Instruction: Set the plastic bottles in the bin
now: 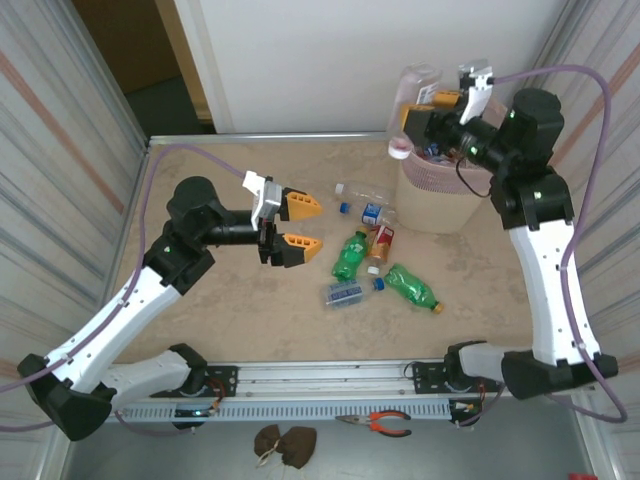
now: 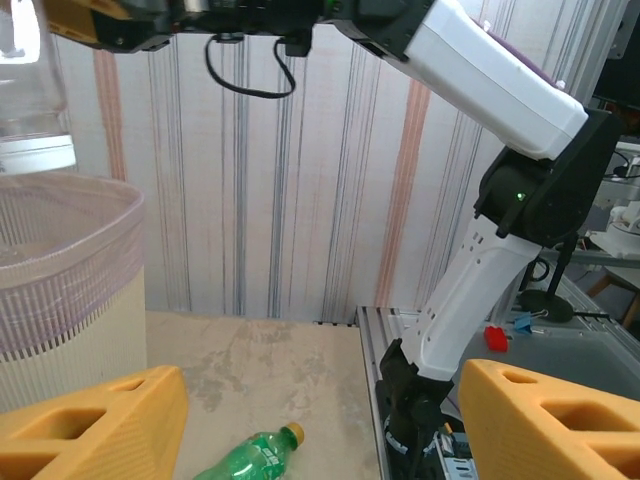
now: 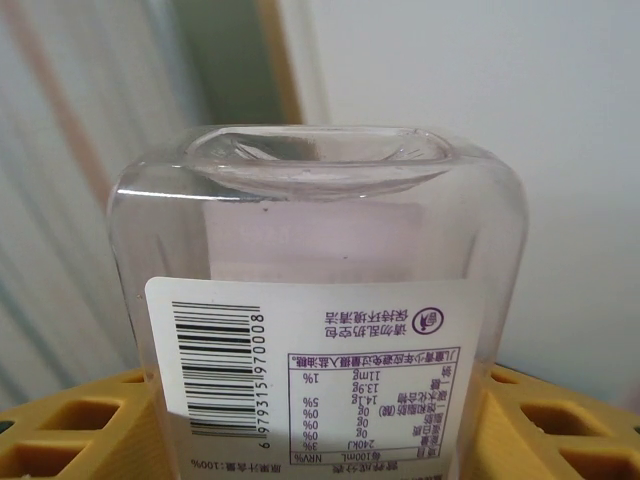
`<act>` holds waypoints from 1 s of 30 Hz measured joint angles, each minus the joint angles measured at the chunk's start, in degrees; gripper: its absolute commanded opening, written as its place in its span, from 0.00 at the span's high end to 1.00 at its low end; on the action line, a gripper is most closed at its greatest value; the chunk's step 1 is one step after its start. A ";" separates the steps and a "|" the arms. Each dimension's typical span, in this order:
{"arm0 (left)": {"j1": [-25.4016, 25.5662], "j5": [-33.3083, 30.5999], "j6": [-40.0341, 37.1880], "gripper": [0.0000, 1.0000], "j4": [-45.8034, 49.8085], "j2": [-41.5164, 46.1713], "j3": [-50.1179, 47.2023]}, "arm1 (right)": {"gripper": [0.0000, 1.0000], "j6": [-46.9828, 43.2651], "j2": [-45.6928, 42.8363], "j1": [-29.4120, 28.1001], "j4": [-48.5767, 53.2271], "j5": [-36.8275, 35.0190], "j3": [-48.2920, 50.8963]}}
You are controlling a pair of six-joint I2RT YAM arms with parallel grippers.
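One clear bottle point(image 3: 320, 240) apparently over bin point(image 1: 447, 207).

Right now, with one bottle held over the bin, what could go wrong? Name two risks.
The clear bottle in the right pincer hangs cap-down by the left edge of the bin; released, it might hit the rim and fall outside.
The open left pincer is well above the nearest green bottle, lying on its side; if it comes down, a nudge could roll it.

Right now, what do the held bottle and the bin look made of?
Bottle: clear glossy plastic, likely; background shows through, base edge glints; white printed label, paper or film. Bin: beige, matte, finely ribbed wall, probably plastic. Liner: thin pink translucent film folded over the rim.
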State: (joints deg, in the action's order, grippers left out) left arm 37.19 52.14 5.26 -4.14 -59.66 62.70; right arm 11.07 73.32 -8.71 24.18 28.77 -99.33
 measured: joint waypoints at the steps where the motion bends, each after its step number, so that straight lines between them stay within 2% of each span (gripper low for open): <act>1: 0.00 -0.13 -0.11 0.28 0.11 0.00 0.00 | 0.46 0.50 1.22 1.22 0.94 -0.72 -1.09; 8: -0.11 -0.85 -0.94 0.28 1.42 0.00 0.02 | 0.52 3.65 12.20 9.46 9.84 -8.76 -11.87; 14: -0.24 -1.75 -1.05 0.28 2.10 0.00 0.00 | 0.52 3.98 19.41 12.26 17.09 -12.83 -17.42; 20: -0.50 -2.99 -1.14 0.29 2.86 -0.02 0.00 | 0.50 4.17 27.56 13.20 25.31 -12.09 -22.91; 30: -0.50 -4.15 -1.14 0.29 2.86 -0.02 -0.15 | 0.48 5.01 39.19 12.52 35.41 -6.54 -28.02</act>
State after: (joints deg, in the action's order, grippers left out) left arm 36.69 47.99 4.12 -1.28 -59.68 62.54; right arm 16.08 112.51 3.81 59.59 22.24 -127.35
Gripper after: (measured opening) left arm 0.713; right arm 0.615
